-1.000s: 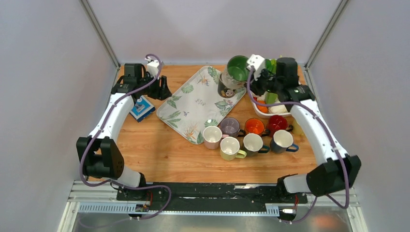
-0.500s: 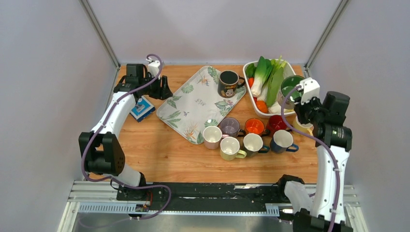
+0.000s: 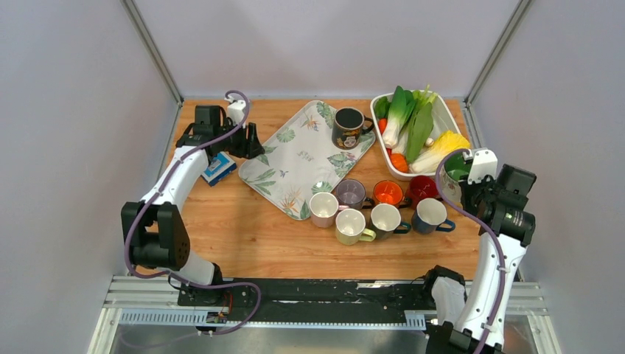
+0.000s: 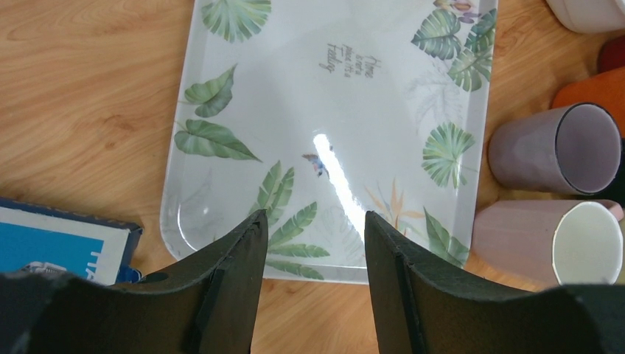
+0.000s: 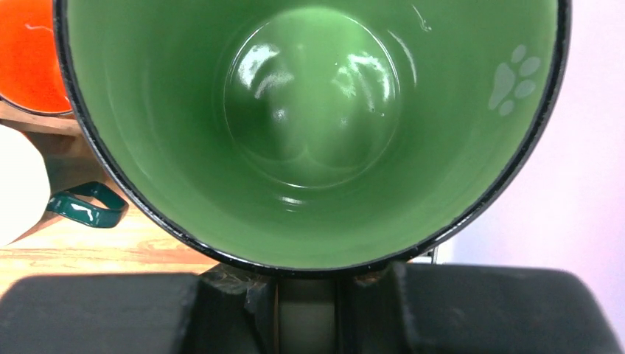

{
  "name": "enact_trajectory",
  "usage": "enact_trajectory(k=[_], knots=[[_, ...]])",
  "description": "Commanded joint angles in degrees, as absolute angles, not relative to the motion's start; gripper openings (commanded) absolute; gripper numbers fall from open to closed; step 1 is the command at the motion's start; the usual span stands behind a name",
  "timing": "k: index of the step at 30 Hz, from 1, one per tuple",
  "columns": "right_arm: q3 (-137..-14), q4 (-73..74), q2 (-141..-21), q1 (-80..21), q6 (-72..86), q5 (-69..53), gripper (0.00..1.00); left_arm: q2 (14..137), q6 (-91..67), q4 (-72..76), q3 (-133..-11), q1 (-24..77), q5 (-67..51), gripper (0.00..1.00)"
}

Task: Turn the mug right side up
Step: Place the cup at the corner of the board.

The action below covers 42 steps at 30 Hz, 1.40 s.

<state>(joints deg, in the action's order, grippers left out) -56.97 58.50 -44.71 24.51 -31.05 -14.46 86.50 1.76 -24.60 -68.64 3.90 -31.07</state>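
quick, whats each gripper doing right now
left gripper: open, holding nothing
right gripper: closed on the handle of the green-lined mug

In the right wrist view the green mug overruns the top edge, and we cannot see its outside. The blue box runs off the left wrist view's edge, print unreadable.

The mug gleams glossy green inside. Below the left hand, a glossy tray lies on the matt wooden surface.
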Motion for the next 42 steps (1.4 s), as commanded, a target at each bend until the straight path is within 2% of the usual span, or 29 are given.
enact_trajectory(k=[1,11,17,29,36,42], knots=[[-58.8,53.3,-43.0,26.9,-30.4,-13.0,0.00,81.1,3.3,-20.3,-65.1,3.9,-32.2,0.59],[-55.9,54.0,-44.4,37.6,-36.3,-15.8,0.00,78.3,2.9,-18.1,-60.6,3.8,-32.6,0.59],[-55.3,55.5,-46.6,47.6,-47.2,-21.5,0.00,77.4,3.4,-17.5,-59.2,3.8,-32.5,0.59],[-47.7,51.4,-48.9,47.8,-51.8,-23.7,0.00,77.2,3.6,-19.3,-60.7,3.8,-31.8,0.59],[-47.7,49.0,-51.2,47.9,-51.6,-25.1,0.00,77.9,4.2,-21.0,-62.0,3.7,-31.9,0.59],[-52.4,53.9,-50.5,48.0,-55.1,-27.1,0.00,77.5,3.2,-20.7,-61.7,3.8,-32.1,0.58]])
